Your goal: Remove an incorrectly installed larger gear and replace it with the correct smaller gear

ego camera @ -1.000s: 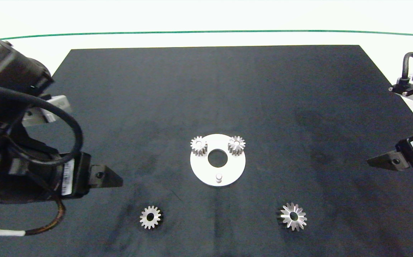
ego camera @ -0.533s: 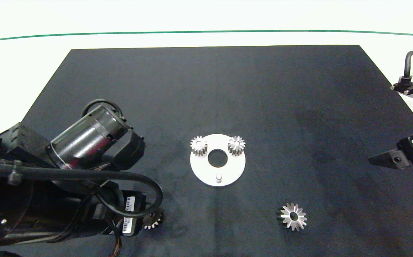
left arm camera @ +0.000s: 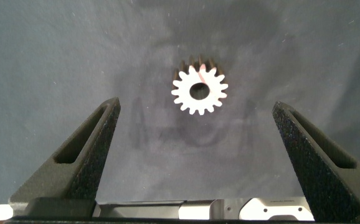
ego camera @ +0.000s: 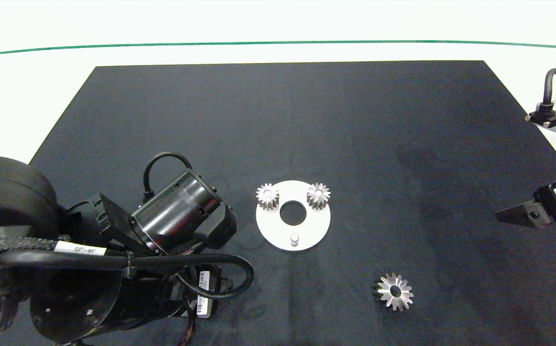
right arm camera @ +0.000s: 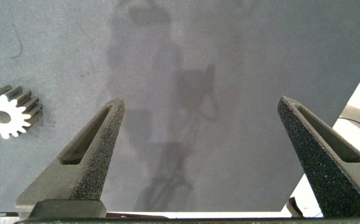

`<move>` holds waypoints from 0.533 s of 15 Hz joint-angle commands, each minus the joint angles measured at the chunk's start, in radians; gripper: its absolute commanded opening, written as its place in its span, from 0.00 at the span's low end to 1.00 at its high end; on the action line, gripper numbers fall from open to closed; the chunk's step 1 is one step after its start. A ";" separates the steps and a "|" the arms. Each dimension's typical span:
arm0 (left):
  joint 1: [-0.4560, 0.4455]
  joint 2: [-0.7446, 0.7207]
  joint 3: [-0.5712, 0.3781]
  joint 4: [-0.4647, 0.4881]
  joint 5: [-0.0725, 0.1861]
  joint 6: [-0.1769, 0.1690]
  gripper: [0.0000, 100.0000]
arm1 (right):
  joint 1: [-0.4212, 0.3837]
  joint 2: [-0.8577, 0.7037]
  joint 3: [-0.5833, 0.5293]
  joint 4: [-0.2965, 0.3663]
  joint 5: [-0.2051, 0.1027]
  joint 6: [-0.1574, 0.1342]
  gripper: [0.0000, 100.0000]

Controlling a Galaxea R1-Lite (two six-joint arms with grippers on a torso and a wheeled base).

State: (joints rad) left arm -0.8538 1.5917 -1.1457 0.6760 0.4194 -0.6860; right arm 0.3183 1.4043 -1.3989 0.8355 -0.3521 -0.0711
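Rightward-reaching left hand (left arm camera: 195, 134) now hovers spread above smaller gear (left arm camera: 199, 91).

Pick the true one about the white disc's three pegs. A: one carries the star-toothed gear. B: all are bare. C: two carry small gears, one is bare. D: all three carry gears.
C: on the disc, two small gears sit on pegs, and the near peg is bare.

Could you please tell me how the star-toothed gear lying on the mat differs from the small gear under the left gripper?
The larger gear has long, sharp, radiating teeth; the smaller gear has short blunt ones. The larger gear lies in the open on the black mat, with no gripper over it; the smaller gear lies below the open left gripper, ahead of its fingers. Both are silver metal, flat on the mat, each with a round centre hole.
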 commanded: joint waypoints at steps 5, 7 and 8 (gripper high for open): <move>0.004 0.047 0.004 -0.001 0.015 -0.009 1.00 | 0.001 0.004 0.005 -0.012 -0.002 -0.001 1.00; 0.007 0.068 -0.003 -0.004 0.016 -0.038 1.00 | -0.001 0.005 0.005 -0.013 -0.002 -0.001 1.00; 0.007 0.071 -0.003 -0.006 0.018 -0.040 1.00 | -0.001 0.005 0.005 -0.013 -0.002 -0.001 1.00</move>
State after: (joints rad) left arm -0.8474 1.6500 -1.1468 0.6668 0.4343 -0.7200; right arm 0.3174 1.4062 -1.3945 0.8177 -0.3517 -0.0715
